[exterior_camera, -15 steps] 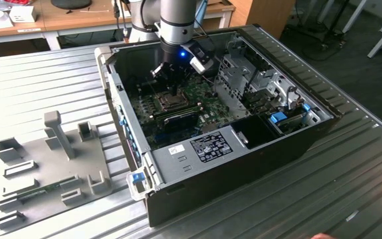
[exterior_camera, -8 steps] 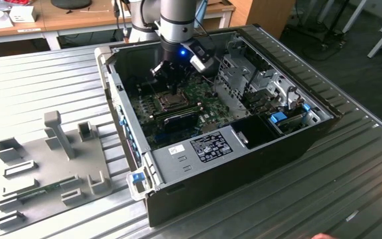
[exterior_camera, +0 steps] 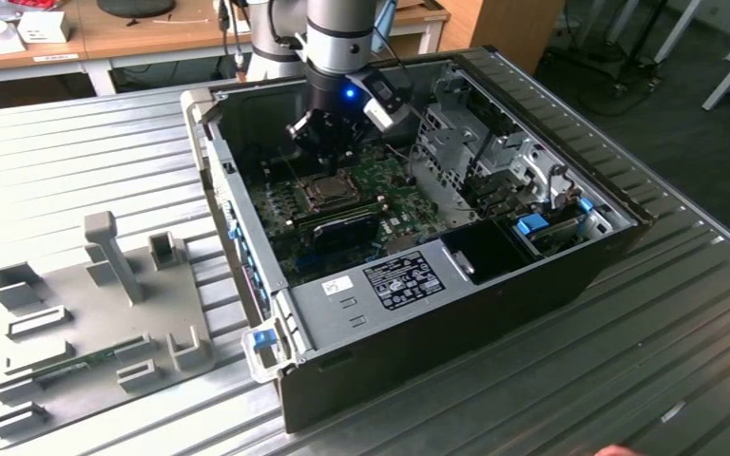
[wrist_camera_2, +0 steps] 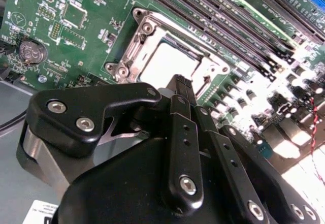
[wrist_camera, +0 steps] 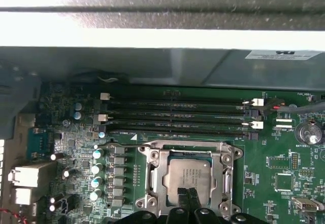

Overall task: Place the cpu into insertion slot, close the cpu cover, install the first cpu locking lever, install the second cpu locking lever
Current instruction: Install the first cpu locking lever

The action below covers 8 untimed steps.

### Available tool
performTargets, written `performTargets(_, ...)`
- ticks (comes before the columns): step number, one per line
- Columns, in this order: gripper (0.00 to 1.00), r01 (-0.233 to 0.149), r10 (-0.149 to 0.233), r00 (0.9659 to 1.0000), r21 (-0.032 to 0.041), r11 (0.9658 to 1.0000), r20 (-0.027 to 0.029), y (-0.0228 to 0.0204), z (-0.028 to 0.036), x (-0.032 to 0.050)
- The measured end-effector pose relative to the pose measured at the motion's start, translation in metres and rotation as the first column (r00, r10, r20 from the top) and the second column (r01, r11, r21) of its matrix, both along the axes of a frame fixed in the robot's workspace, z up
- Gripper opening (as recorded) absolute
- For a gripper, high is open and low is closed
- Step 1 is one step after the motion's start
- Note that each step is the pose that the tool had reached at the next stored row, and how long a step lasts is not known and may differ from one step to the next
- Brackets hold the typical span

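Black jointed hand [wrist_camera_2: 180,82], fingertips pressed together on nothing, hovers over the flat grey-topped square cpu [wrist_camera: 189,176] seated in its silver-rimmed square insertion slot [wrist_camera: 144,155]; we judge a slight descent could scrape or unseat it.

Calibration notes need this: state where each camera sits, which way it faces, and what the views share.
Exterior view: off the arm, above, looking down into the open computer case; arm and gripper show.
First wrist view: on the arm, facing the circuit board; gripper tips show.
Second wrist view: on the arm, behind the gripper's black body, facing the board.
All share the insertion slot holding the cpu.
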State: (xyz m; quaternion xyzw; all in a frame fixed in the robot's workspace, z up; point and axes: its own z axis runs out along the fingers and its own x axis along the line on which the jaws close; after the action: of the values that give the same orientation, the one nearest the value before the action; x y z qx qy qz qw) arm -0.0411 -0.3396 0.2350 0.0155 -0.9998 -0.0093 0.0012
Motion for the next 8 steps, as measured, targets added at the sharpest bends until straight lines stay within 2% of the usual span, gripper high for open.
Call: performTargets(8,0.11,0.000,0.000,1.0000,0.0000,1.0000,-0.0011,0.0000,0.0001,0.0000)
